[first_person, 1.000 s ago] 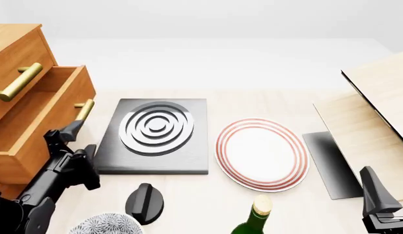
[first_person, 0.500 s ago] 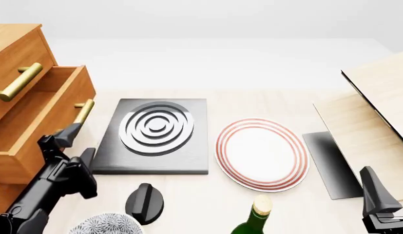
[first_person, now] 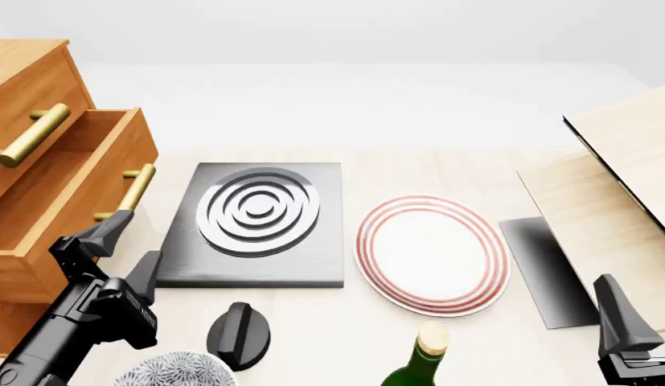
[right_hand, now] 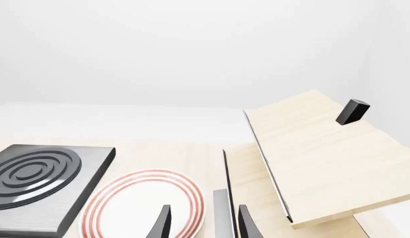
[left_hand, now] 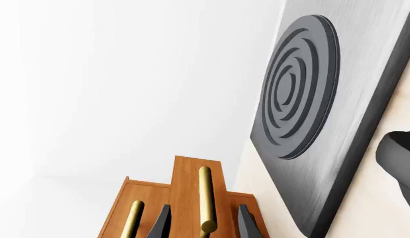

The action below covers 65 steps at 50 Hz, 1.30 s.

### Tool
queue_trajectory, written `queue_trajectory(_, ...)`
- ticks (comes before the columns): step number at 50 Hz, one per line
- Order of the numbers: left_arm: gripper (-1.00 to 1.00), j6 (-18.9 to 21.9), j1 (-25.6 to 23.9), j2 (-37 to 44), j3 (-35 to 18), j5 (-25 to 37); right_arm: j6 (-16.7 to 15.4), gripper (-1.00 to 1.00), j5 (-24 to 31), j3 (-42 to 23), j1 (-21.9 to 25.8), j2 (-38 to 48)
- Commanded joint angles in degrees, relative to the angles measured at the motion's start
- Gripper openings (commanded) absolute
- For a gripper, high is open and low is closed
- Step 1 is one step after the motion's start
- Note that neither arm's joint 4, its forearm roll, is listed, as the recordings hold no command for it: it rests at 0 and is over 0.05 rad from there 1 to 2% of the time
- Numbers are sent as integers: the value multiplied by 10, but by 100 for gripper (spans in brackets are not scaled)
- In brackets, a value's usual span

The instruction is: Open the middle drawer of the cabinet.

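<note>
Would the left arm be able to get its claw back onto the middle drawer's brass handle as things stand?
Probably yes. The left claw is open just short of the middle drawer's handle, which shows between its fingers in the wrist view, nothing between them.

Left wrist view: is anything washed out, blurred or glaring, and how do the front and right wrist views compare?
Left wrist view: background bleached to featureless white; the stove plate shows a soft sheen, edges sharp. Front view: even light, faint shadows only, the plate and the middle drawer crisp. Right wrist view: flat pale backdrop, no blur, the pale board clearly grained.
</note>
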Motion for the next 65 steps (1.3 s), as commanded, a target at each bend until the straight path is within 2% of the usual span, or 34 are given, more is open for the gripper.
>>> queue_trajectory(1,100,-19,-20,-34,17,-3,4,100,-1,5,2,0)
queue_trajectory(10,100,-30,-37,-59,18,-1,4,100,-1,5,2,0)
queue_trajectory(15,100,-45,-62,-143,13,58,4,100,-1,5,2,0)
queue_trajectory(26,100,-70,-78,-244,-20,172,4,100,-1,5,2,0)
queue_trajectory(28,100,-90,-73,-278,-38,228,4,100,-1,5,1,0)
queue_trajectory(32,100,-108,-74,-319,-56,291,4,100,-1,5,2,0)
queue_trajectory(39,100,-161,-70,-398,-115,443,4,100,-1,5,2,0)
queue_trajectory(40,100,-161,-70,-399,-115,444,4,100,-1,5,2,0)
queue_trajectory(46,100,-224,-66,-428,-173,558,4,100,-1,5,1,0)
queue_trajectory(53,100,-289,-59,-440,-235,658,4,100,-1,5,2,0)
queue_trajectory(65,100,-355,-53,-436,-305,734,4,100,-1,5,1,0)
